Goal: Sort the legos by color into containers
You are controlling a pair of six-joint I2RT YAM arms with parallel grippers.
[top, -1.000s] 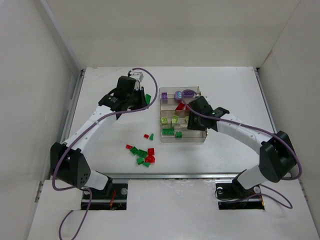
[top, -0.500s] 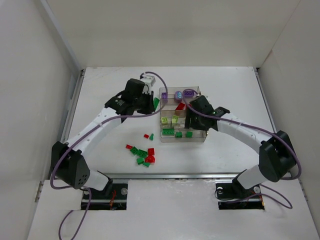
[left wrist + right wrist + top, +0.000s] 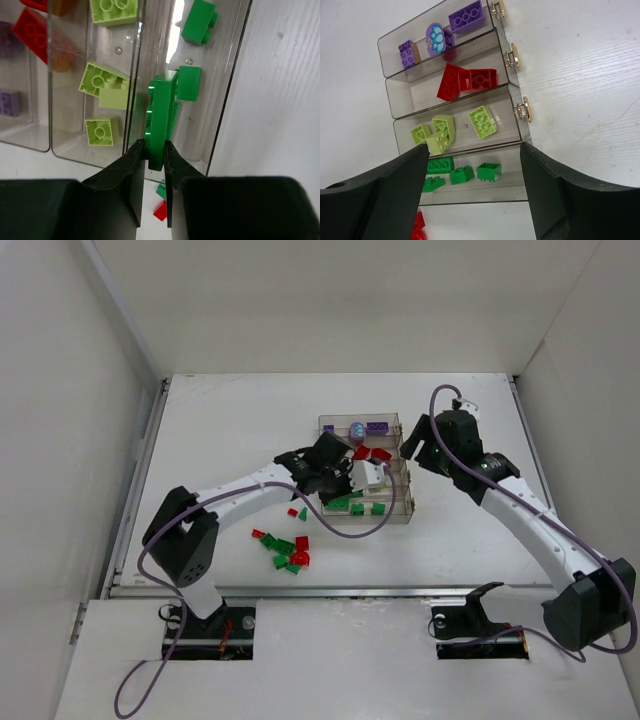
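Observation:
The clear four-compartment tray (image 3: 409, 510) holds purple (image 3: 465, 16), red (image 3: 467, 82), lime (image 3: 482, 121) and dark green legos (image 3: 462, 175), one colour per compartment. My left gripper (image 3: 154, 150) is shut on a flat dark green lego (image 3: 160, 115) held on edge above the divider between the lime and green compartments, at the tray's left end (image 3: 338, 492). My right gripper (image 3: 475, 170) is open and holds nothing. It hangs just off the tray's right end (image 3: 418, 448).
Loose red and green legos lie in a small pile (image 3: 287, 550) on the table near the front edge, with two more (image 3: 297, 512) just left of the tray. White walls enclose the table on three sides.
My left arm swung right, carrying the green lego from beside the tray to above it. My right gripper opened, left a green lego in the near compartment and drew back to the right.

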